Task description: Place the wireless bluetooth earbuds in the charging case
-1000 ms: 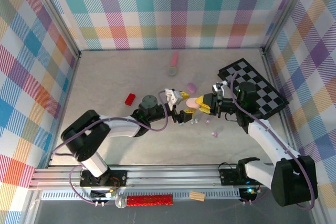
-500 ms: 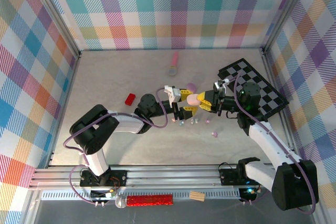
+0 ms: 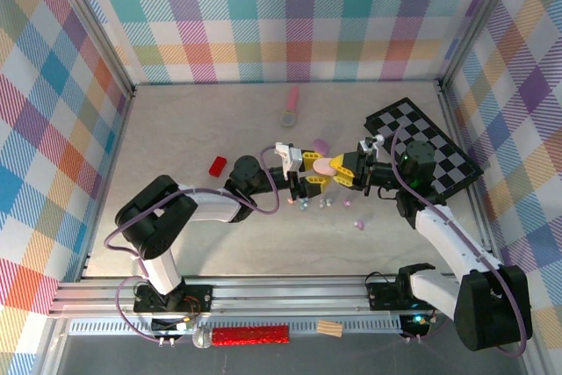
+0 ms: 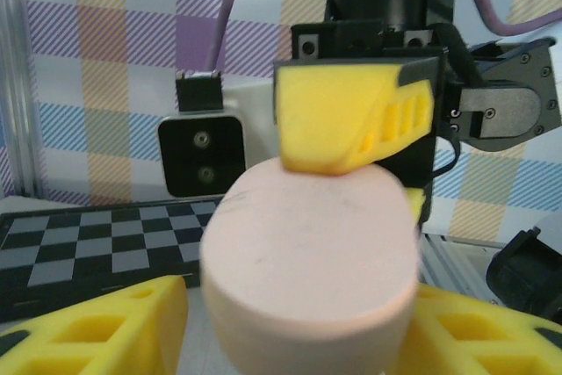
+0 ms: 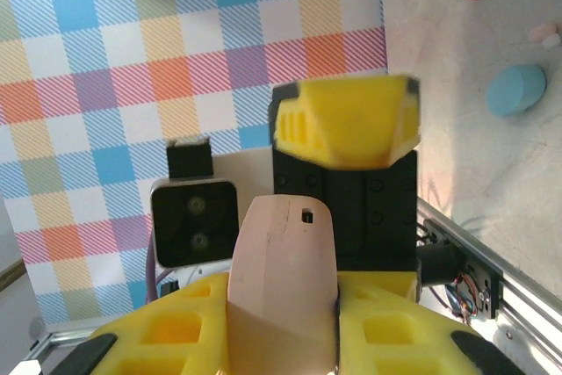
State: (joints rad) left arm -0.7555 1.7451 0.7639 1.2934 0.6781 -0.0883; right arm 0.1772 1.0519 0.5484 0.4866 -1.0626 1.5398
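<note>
Two wrist views: right claw (image 5: 281, 309) clamps the pink case (image 4: 307, 252), left claw (image 4: 303, 318) straddles it, grip unclear; overhead adds earbuds (image 3: 323, 204).

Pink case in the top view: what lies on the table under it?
Tiny earbuds lie on the table just nearer than the pink case, which the right gripper holds up. The spot straight below is hidden by the case and the left gripper.
</note>
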